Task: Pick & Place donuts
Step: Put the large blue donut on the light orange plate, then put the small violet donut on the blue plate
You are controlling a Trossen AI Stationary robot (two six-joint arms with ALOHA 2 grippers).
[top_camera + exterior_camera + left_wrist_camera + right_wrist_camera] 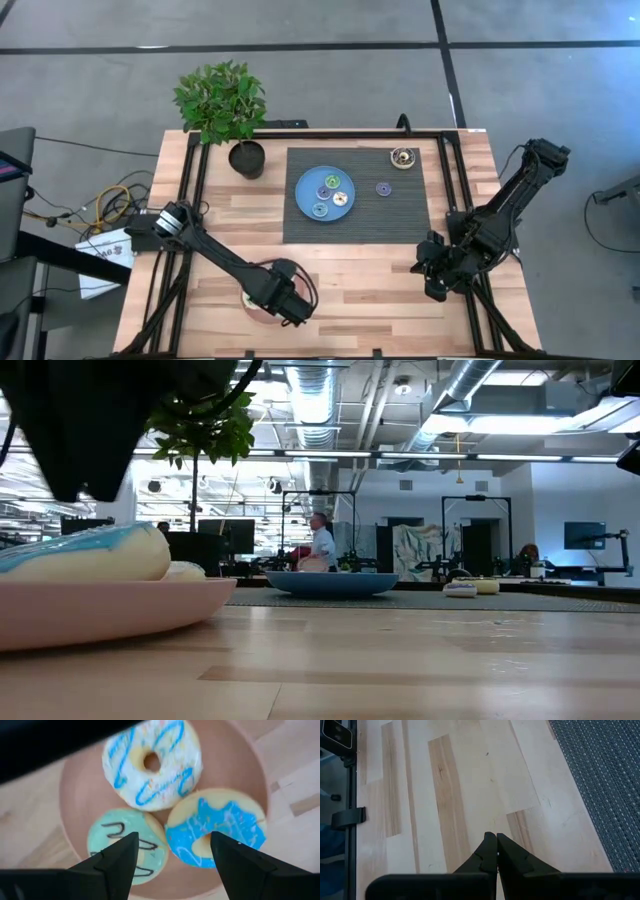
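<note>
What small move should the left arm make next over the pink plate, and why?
Probably shift the left claw over one of the donuts before lowering it. It hangs open above the pink plate, its fingers straddling the gap between the green donut and the light blue donut, gripping neither. The right claw rests shut over bare wood.

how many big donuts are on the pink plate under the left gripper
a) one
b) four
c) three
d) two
c) The left wrist view shows three on the pink plate: the white donut, the light blue donut and the green donut, with the open left gripper above them.
</note>
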